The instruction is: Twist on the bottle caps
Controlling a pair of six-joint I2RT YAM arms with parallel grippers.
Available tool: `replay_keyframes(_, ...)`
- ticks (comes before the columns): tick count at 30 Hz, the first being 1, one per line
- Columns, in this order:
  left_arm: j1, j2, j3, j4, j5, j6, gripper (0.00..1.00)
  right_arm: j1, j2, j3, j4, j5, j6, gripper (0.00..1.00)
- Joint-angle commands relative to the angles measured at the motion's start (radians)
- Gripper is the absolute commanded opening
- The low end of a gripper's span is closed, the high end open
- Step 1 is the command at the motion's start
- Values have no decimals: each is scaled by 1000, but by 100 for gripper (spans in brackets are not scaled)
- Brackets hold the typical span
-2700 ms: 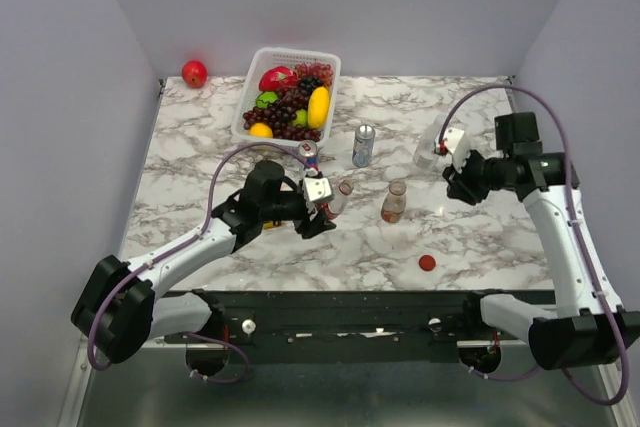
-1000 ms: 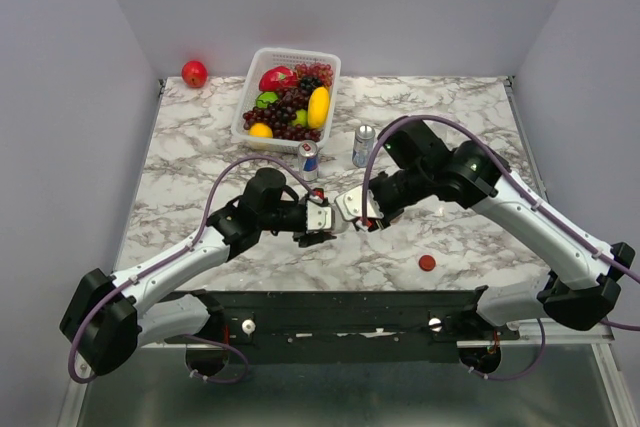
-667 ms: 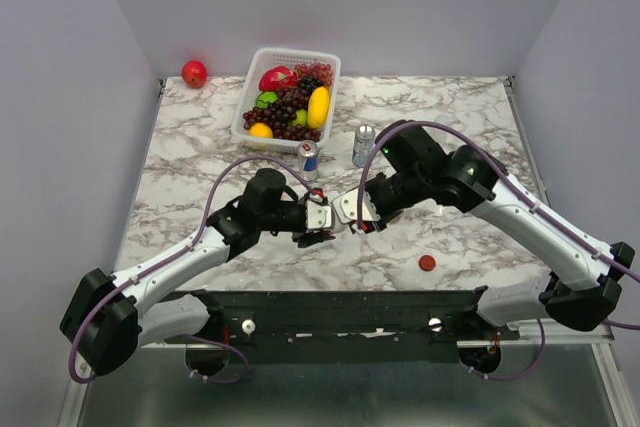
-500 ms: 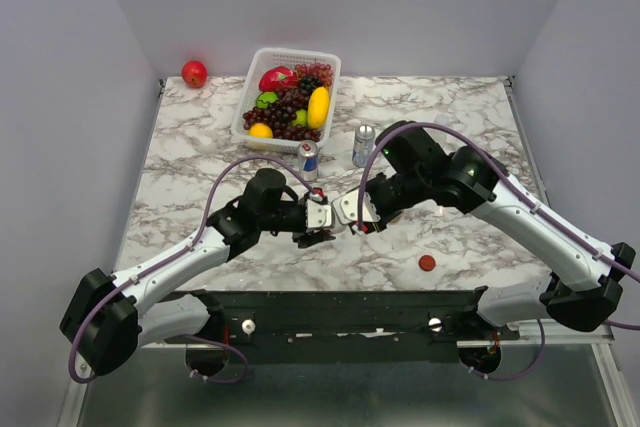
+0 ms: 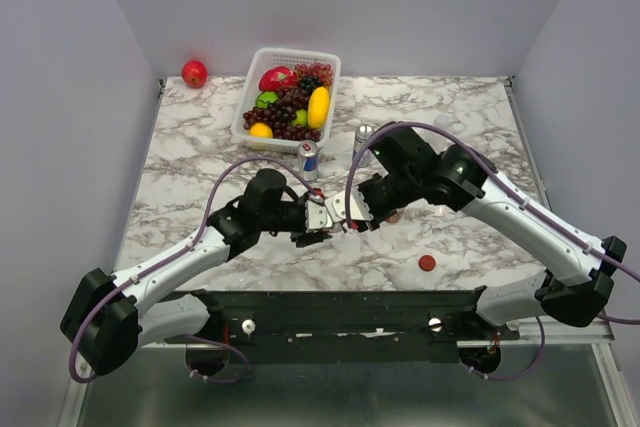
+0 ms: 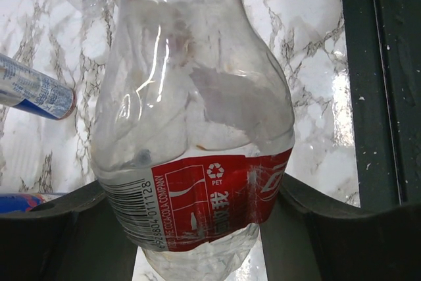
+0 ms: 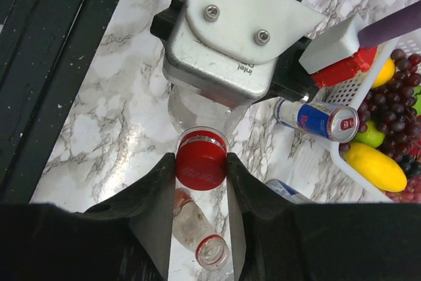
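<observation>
My left gripper (image 5: 320, 217) is shut on a short clear bottle (image 6: 197, 129) with a red label, tilted towards the right arm. My right gripper (image 5: 346, 214) is shut on a red cap (image 7: 200, 162), which sits at that bottle's mouth (image 7: 202, 137). In the top view both grippers meet at the table's middle and hide the bottle. A second red cap (image 5: 427, 263) lies loose near the front edge. Another short open bottle (image 7: 197, 228) shows below my right fingers. The taller bottle is partly hidden, and the whitish cap shows below my right arm in the top view.
A white basket (image 5: 256, 87) of fruit stands at the back. A red apple (image 5: 194, 73) lies at the back left. A blue can (image 5: 308, 158) and a silver-blue can (image 5: 362, 134) stand behind the grippers. The black front rail (image 5: 330, 302) runs along the near edge.
My right arm swung from the far right to the middle with the red cap, then edged left until the cap met the bottle's mouth. My left arm barely moved.
</observation>
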Motion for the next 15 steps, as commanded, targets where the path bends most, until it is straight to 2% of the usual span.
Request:
replay_keyframes(1, -12, -42, 27, 184, 18, -13, 0, 9, 49, -1, 17, 52, 113, 38)
replay_keyframes(9, -12, -98, -75, 410, -71, -165, 0, -13, 97, 30, 155, 114, 443, 36)
replay_keyframes(15, -15, -140, -100, 462, -169, -134, 0, -78, 181, 119, 149, 75, 735, 35)
